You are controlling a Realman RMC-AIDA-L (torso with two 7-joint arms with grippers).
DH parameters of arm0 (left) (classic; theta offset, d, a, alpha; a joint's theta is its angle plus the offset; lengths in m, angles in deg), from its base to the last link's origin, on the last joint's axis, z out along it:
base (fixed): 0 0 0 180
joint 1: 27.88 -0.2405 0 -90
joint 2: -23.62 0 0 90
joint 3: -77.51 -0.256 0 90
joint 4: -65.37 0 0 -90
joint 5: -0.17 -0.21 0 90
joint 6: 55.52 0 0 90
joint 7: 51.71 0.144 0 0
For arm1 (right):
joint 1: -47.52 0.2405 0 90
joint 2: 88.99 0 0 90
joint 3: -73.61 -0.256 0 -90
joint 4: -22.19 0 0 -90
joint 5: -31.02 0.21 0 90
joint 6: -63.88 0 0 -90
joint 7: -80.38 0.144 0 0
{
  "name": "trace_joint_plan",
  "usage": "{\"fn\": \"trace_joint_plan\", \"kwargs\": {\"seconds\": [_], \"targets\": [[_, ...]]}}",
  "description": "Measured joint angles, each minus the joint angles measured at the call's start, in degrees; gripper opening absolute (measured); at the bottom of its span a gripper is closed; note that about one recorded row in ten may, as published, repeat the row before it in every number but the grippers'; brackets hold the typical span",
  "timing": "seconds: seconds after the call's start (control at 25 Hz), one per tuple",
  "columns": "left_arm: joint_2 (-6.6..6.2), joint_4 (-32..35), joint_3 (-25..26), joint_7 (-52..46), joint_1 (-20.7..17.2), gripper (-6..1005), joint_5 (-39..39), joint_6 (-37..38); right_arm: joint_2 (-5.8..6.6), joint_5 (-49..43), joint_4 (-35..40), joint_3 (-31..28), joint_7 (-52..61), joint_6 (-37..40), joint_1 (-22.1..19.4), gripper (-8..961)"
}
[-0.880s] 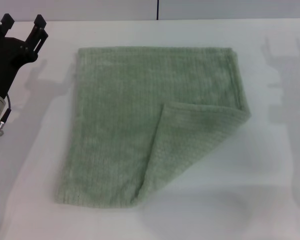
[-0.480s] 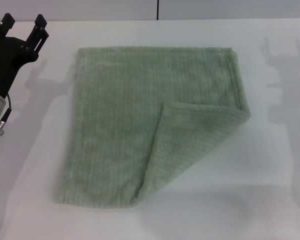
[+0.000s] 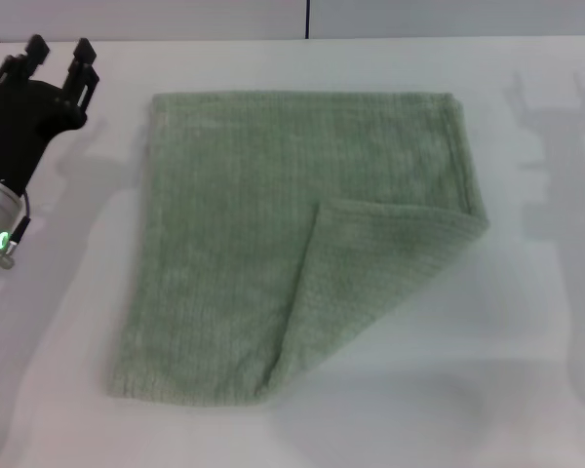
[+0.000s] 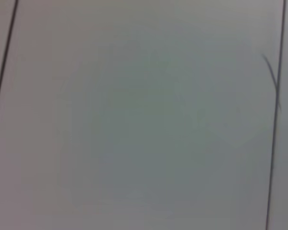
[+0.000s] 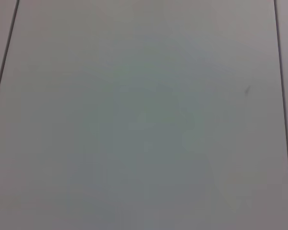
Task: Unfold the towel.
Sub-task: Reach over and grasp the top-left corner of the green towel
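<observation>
On the white tabletop (image 3: 526, 322) before me lies the towel (image 3: 234, 224), a pale sage-green cloth with a ribbed pile, spread flat across the middle of the head view. Its near right corner is folded over onto the rest of the cloth, making a triangular flap (image 3: 370, 283) whose point reaches toward the towel's centre and whose fold runs from the near edge up to the right edge. The far edge and the left edge lie straight and flat.

My left gripper (image 3: 58, 49) hangs over the tabletop at the far left, beside the towel's far left corner but apart from it, touching no cloth. Its two black fingers (image 3: 82, 51) stand apart with nothing between them, and a green light glows on the wrist behind.

My right gripper does not show in the head view. Both wrist views show only a plain pale surface crossed by thin dark lines.
</observation>
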Motion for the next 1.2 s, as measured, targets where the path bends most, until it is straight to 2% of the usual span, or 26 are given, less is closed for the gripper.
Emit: {"fn": "trace_joint_plan", "kwargs": {"seconds": [0.36, 0.44, 0.56, 0.6, 0.96, 1.2], "targets": [[-0.01, 0.5, -5.8, 0.1, 3.8, 364, 0.0, -8.1, 0.0, 0.0, 0.0, 0.2, 0.6, -0.1, 0.0, 815], [0.0, 0.1, -7.5, -0.4, 5.9, 291, 0.0, -14.6, 0.0, 0.0, 0.1, 0.1, 0.8, -0.7, 0.0, 815], [-0.02, 0.0, -8.0, -0.8, 6.7, 176, 0.0, -16.7, 0.04, 0.0, 0.3, 0.0, 0.8, -1.8, 0.1, 815], [-0.06, 0.0, -8.7, -2.0, 8.3, 137, 0.0, -21.2, 0.1, 0.0, 0.4, 0.0, 0.8, -2.4, 0.2, 815], [-0.03, -0.2, -10.7, -3.1, 10.9, -2, 0.0, -28.5, 0.22, 0.0, 0.0, -0.1, 0.8, -3.6, 1.3, 816], [0.04, -0.2, -13.2, -3.2, 12.6, -2, 0.0, -32.1, 0.27, 0.0, -0.1, -1.2, 0.8, -6.2, 2.3, 816]]}}
